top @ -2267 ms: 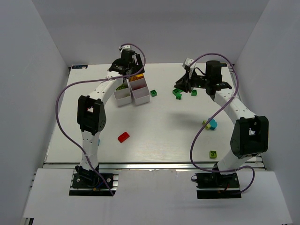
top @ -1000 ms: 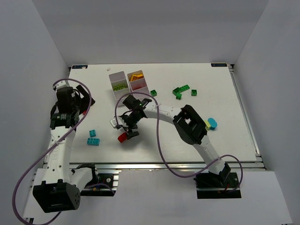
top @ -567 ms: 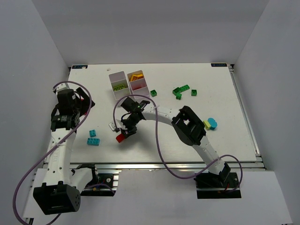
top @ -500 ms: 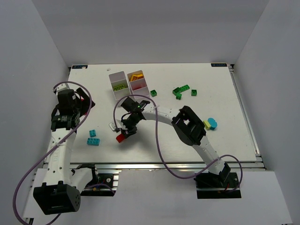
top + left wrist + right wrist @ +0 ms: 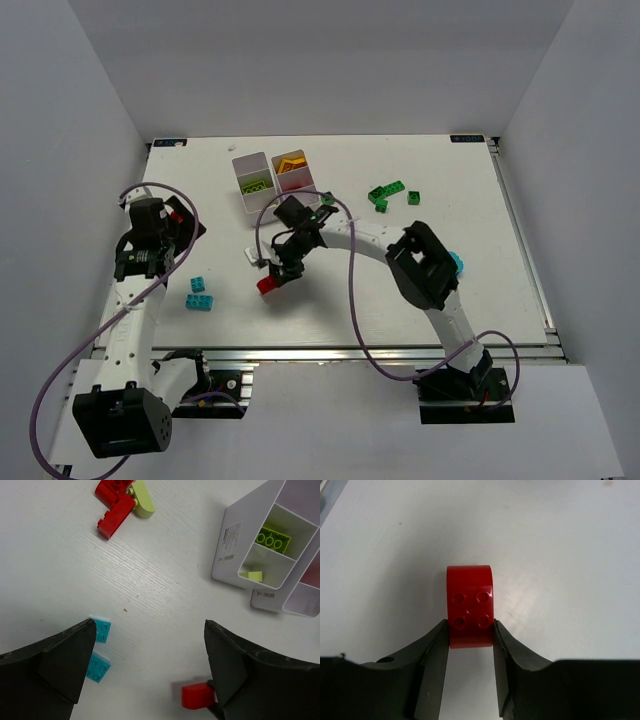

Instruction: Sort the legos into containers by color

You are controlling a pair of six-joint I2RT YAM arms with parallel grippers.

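Note:
My right gripper (image 5: 470, 625) is shut on a red lego (image 5: 470, 605), studs facing up, pinched on both sides by the fingers. From above, that red lego (image 5: 268, 285) is at the table's left middle, close to the surface. My left gripper (image 5: 149, 626) hangs open over bare table with nothing in it, near two cyan legos (image 5: 101, 630) (image 5: 198, 293). Two white containers (image 5: 252, 196) (image 5: 300, 190) stand side by side at the back. The left container (image 5: 227, 550) holds lime legos (image 5: 272, 537).
Two red legos (image 5: 115, 505) and a lime piece (image 5: 142, 502) lie at the far left. Dark green legos (image 5: 385, 193) (image 5: 413, 197) lie back right of the containers. A cyan lego (image 5: 457, 262) peeks from behind the right arm. White walls close the table on three sides.
The right gripper has shut on the red lego and shifted it slightly right and back. The left arm has drifted a little toward the near edge, still open.

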